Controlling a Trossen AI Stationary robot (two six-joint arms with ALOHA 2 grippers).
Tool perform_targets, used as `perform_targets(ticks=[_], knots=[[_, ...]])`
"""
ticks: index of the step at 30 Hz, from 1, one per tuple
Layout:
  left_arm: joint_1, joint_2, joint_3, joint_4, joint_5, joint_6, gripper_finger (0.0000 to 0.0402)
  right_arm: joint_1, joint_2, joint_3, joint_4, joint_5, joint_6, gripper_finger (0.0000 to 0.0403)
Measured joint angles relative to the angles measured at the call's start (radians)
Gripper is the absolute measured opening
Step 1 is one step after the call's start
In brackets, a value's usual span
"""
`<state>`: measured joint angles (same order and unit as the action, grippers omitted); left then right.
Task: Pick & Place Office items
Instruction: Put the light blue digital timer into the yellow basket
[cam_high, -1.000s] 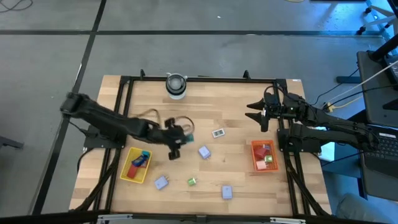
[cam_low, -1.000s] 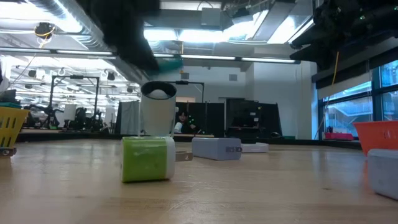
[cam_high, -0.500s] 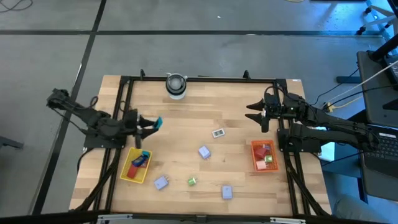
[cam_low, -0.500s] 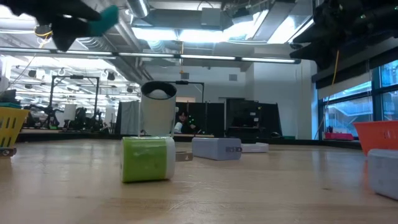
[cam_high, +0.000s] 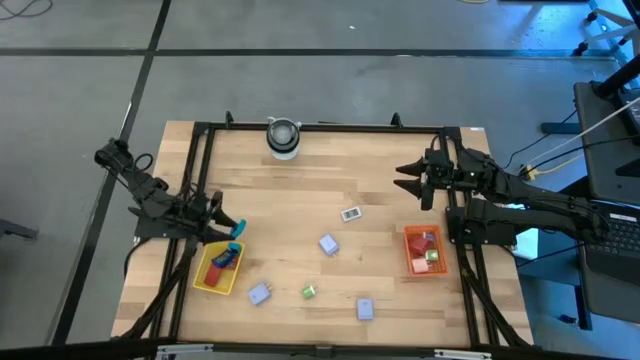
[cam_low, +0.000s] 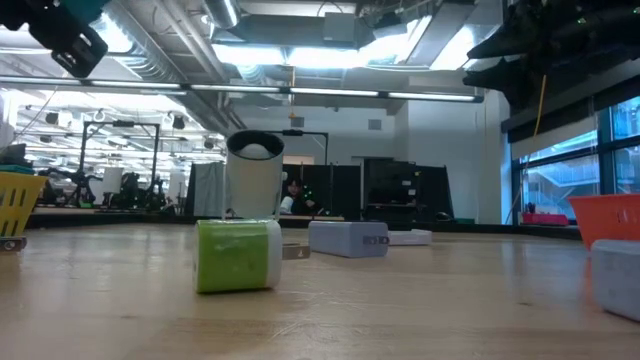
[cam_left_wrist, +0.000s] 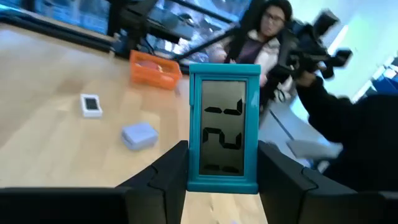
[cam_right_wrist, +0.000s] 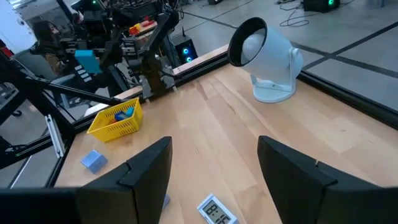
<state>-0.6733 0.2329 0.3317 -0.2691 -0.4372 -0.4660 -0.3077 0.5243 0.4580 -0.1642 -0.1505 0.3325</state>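
My left gripper (cam_high: 230, 226) is at the table's left edge, just beyond the far end of the yellow tray (cam_high: 205, 280), shut on a teal-framed digital clock (cam_left_wrist: 224, 124). It hangs high at the low view's top left (cam_low: 70, 35). The yellow tray holds a red and a blue item. Loose on the wood lie a white small clock (cam_high: 350, 213), three lavender blocks (cam_high: 328, 244) and a green block (cam_high: 309, 291). My right gripper (cam_high: 411, 184) hovers open at the far right, with nothing between its fingers (cam_right_wrist: 149, 168). My left gripper pinches the clock between its two fingers by the two long sides of the teal frame (cam_left_wrist: 191, 174), at the lower half. The fingers (cam_left_wrist: 171, 171) reach out almost level from the table's left side. The clock stands upright between them, display toward the wrist, clear of the table.
An orange tray (cam_high: 410, 262) with a red and a green item sits at the right, near my right arm. A round grey-white cylinder (cam_high: 283, 137) stands at the far edge. A black frame borders the table. A person shows beyond the table in the left wrist view.
My left gripper has carried the teal clock from the table's middle toward the left edge, its arm folding back, then a little toward the near edge, to the yellow tray's far end. The clock stays clear of the table. It has stayed shut on the clock.
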Motion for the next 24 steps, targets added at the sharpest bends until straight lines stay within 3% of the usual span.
perform_targets(ticks=[6, 13, 24], knots=[[-0.041, 0.001, 0.0, -0.064, 0.009, -0.039, 0.0151, 0.0, 0.0, 0.0, 0.0, 0.0, -0.002, 0.024], [-0.054, 0.016, 0.0, -0.172, 0.067, -0.21, 0.0151, 0.0, 0.0, 0.0, 0.0, 0.0, -0.001, 0.024], [-0.054, 0.124, 0.0, -0.24, 0.353, -0.602, 0.0151, 0.0, 0.0, 0.0, -0.001, 0.0, 0.009, 0.024]])
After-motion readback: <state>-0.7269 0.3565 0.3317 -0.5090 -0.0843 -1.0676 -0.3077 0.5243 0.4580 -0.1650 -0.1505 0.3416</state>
